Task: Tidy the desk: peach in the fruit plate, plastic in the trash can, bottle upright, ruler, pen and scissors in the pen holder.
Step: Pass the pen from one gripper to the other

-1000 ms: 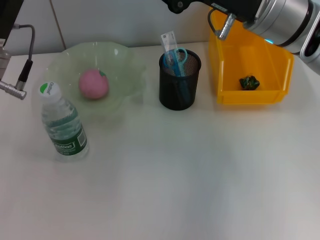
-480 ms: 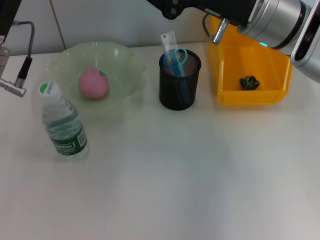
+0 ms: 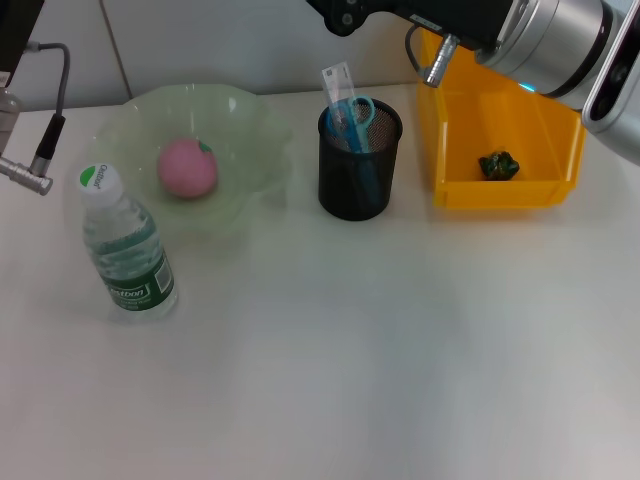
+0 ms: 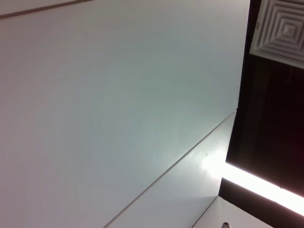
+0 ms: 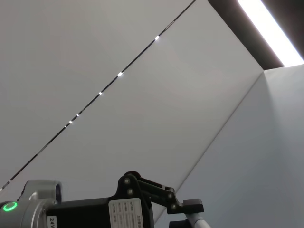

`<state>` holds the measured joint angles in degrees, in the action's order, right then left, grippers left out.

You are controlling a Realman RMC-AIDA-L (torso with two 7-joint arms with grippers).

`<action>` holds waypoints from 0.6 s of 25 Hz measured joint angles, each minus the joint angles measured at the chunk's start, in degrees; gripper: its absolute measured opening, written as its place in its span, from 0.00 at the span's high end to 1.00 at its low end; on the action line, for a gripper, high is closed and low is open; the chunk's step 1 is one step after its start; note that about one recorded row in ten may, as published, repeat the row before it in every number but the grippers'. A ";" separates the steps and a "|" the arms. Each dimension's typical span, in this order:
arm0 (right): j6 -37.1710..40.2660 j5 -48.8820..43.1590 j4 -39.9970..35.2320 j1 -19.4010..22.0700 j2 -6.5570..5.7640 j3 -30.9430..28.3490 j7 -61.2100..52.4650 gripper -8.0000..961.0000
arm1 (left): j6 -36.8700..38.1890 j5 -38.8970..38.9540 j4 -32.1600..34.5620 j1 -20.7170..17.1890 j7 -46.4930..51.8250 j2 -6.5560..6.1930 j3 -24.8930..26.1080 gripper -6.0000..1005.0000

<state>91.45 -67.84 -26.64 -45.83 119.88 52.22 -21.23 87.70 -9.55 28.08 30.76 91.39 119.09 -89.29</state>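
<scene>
The pen holder (image 3: 359, 160) is the landmark here: a black mesh cup standing upright on the surface (image 3: 380, 350), with the scissors (image 3: 355, 112) and the ruler (image 3: 339, 82) poking out of its mouth. A pen may be in there too, but the mesh hides it. To the robot's left of the pen holder sits the fruit plate (image 3: 240, 130) with the peach (image 3: 187, 167) inside it, and nearer the camera than that plate the bottle (image 3: 126, 248) stands upright, cap on. To the right of the pen holder is the yellow trash can (image 3: 450, 150), a dark green scrap of plastic (image 3: 498, 165) lying on its floor.

By this layout every item looks placed, so the withdrawal seems to be over. The right arm (image 3: 520, 35) hangs above and behind the pen holder and the trash can; its jaws are out of sight, so their opening cannot be told. It is already clear of the tall ruler and the holder. The left arm (image 3: 20, 90) is parked at the edge beyond the fruit plate, its jaws unseen too.
</scene>
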 joint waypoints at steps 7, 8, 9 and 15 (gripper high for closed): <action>0.03 0.00 -0.03 -0.13 0.00 -0.02 0.03 0.72 | -0.15 -0.21 -0.14 -0.09 0.02 0.00 -0.02 0.83; 0.04 0.00 -0.01 -0.15 0.00 -0.02 0.04 0.72 | -0.27 -0.24 -0.14 -0.08 0.02 0.00 -0.05 0.83; 0.04 0.00 0.01 -0.17 0.00 -0.02 0.05 0.73 | -0.37 -0.24 -0.12 -0.08 0.02 0.00 -0.07 0.83; 0.05 -0.01 0.03 -0.23 0.00 -0.01 0.06 0.79 | -0.46 -0.24 0.01 -0.12 0.10 0.00 -0.11 0.82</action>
<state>91.50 -67.85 -26.62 -46.06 119.88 52.21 -21.17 87.25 -9.79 28.10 30.64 91.49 119.09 -89.40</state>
